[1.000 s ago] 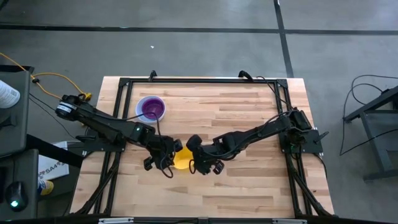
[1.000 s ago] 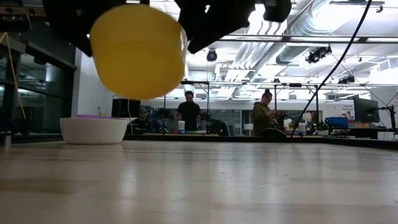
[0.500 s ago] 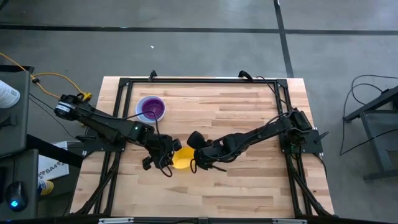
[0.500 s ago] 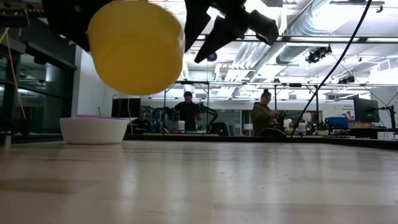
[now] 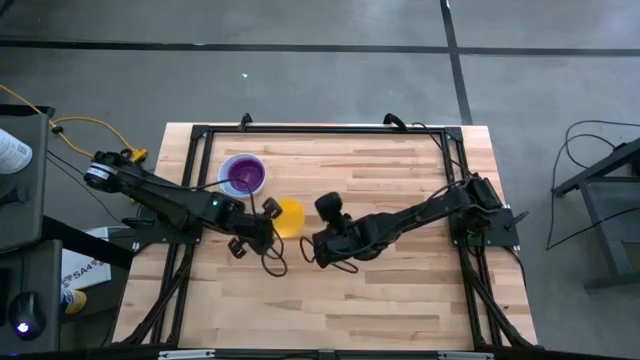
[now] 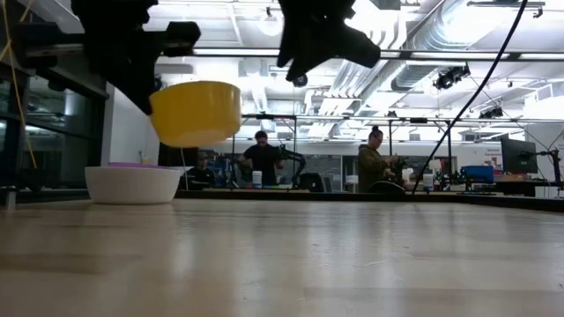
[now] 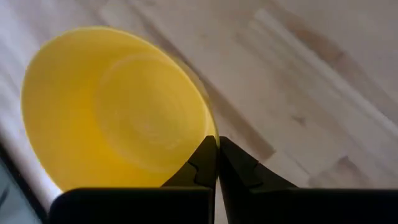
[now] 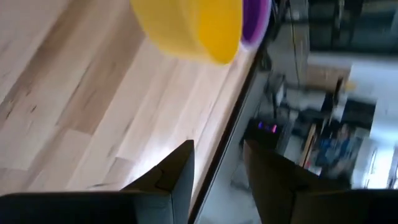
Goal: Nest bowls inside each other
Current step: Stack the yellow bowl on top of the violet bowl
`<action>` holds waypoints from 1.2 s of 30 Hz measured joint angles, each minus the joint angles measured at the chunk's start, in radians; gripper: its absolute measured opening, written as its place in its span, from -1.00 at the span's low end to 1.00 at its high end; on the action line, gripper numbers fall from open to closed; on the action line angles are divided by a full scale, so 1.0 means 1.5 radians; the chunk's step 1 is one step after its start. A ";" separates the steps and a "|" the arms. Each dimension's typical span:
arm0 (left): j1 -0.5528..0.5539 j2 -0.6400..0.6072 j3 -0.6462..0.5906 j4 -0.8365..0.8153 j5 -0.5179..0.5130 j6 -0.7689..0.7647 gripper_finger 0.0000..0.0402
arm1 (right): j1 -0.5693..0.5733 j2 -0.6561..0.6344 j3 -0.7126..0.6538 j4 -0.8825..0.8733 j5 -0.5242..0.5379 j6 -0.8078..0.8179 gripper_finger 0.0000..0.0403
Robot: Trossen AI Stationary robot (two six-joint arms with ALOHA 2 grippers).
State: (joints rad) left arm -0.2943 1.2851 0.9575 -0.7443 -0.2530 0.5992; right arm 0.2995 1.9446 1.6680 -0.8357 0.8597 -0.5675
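Observation:
A yellow bowl (image 5: 291, 216) hangs upright above the table's left middle, with my left gripper (image 7: 216, 144) shut on its rim. At the far left a purple bowl (image 5: 243, 175) sits inside a white bowl (image 6: 134, 185) that rests on its base on the wood. My right gripper (image 8: 217, 149) stands open just to the right of the yellow bowl (image 8: 189, 28), pointing toward it with nothing between its fingers. My left gripper pinches the yellow bowl's rim (image 7: 211, 134) between its two fingers, one finger inside the bowl and one outside. The fingers slant down at the bowl's left side (image 6: 157, 92). The bowl hangs level, mouth up, lifted clear of the table.
A black frame rail (image 5: 320, 130) runs around the tabletop, and a cable (image 5: 272, 262) loops below the left gripper. Bare wood (image 5: 400, 300) lies at the near and right sides. People (image 6: 263, 163) stand in the room beyond the far edge.
My left gripper has carried the yellow bowl toward the table's far edge, nearer the purple bowl, and has turned: the bowl, tipped before, now hangs level with its mouth up. My right gripper has swung about beside the bowl and stays open.

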 joint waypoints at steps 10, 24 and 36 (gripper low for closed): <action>0.054 -0.031 0.042 -0.164 -0.154 -0.198 -1.00 | -0.007 0.000 0.000 -0.166 -0.003 0.339 -0.34; 0.275 -0.035 0.043 -0.245 -0.137 -0.274 -1.00 | 0.008 0.000 0.000 -0.190 -0.233 0.514 -0.40; 0.428 -0.035 0.043 -0.243 -0.032 -0.253 -1.00 | 0.034 0.000 0.000 -0.189 -0.252 0.536 -0.40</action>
State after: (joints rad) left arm 0.3470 1.2331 1.0225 -1.1084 -0.3016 0.2203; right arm 0.3500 1.9442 1.6680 -1.1198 0.4816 0.2360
